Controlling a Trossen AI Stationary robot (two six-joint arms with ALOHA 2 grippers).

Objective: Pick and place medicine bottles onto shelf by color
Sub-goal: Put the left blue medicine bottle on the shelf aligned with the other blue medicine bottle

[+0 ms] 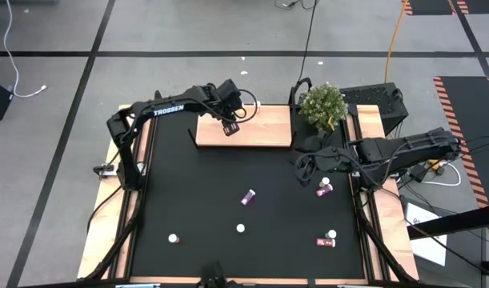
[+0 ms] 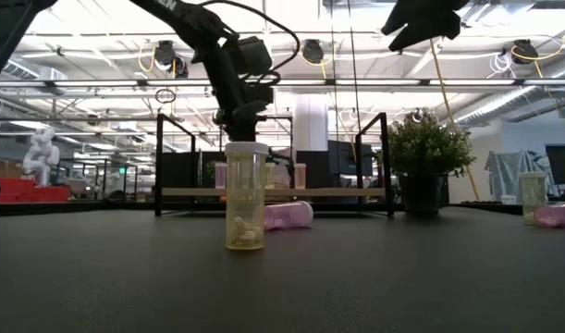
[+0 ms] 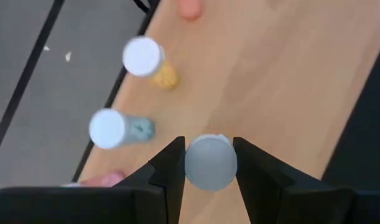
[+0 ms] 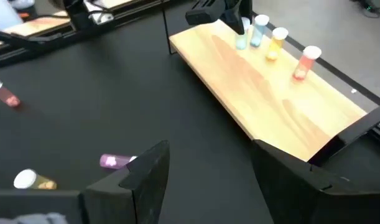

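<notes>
medicine bottles are split between the shelf [image 1: 264, 126] and the black tabletop [image 1: 196, 200]. the left gripper [image 3: 208, 163] hangs over the shelf board, its two fingers closed against the sides of a white-capped bottle [image 3: 209, 162] seen cap-on, so the bottle's long axis runs straight down toward the wood. its body colour is hidden under the cap in that view; from the right wrist it reads pale greenish, though that is uncertain. just beside it stand a blue bottle [image 3: 118, 129] and a yellow bottle [image 3: 150, 61], both upright near the board's outer edge, with a pink one at the margin. judgement: the step in hand is setting this bottle down in the row, and the move turns on lowering it straight, clear of the blue neighbour.

the right gripper [image 4: 208, 165] waits over the table's right side, fingers spread and holding nothing. nearest to it lies a magenta bottle [image 1: 324, 187] on its side; another magenta one [image 1: 247, 197] lies mid-table, nearer the right arm than the left.
</notes>
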